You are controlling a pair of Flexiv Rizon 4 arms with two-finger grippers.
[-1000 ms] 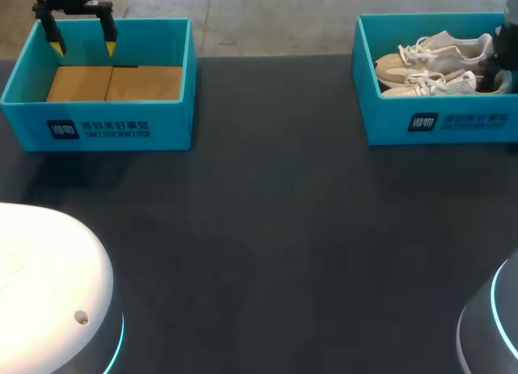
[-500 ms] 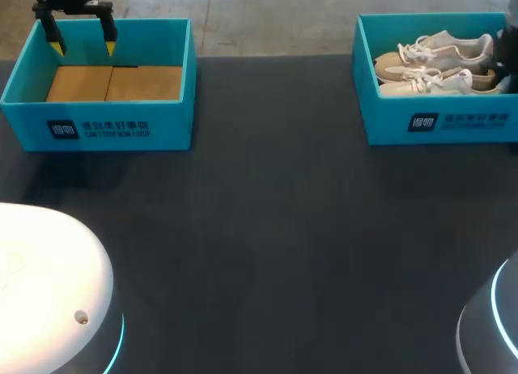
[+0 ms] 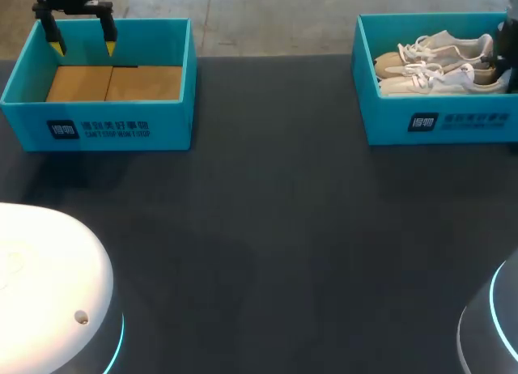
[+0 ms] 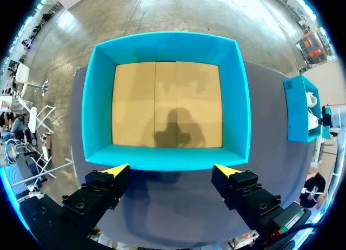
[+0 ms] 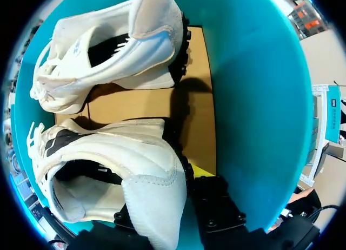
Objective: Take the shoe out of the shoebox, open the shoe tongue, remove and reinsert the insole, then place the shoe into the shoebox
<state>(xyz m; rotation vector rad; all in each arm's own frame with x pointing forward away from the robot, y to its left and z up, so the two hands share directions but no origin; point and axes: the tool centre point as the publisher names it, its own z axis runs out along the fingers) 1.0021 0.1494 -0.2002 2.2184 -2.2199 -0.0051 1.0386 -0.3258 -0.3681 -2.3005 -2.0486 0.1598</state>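
A wide stretch of dark, matte bench (image 3: 267,228) lies between 2 teal boxes. The left box (image 3: 97,127), upper left, has a tan cardboard floor. My left gripper (image 3: 82,44) hangs over its front part, spread wide, touching nothing. The right box (image 3: 441,123), upper right, holds 2 white laced shoes side by side. My right gripper (image 5: 168,174) sits at the padded heel of the near shoe (image 3: 429,81), close to the side wall. It is clamped.
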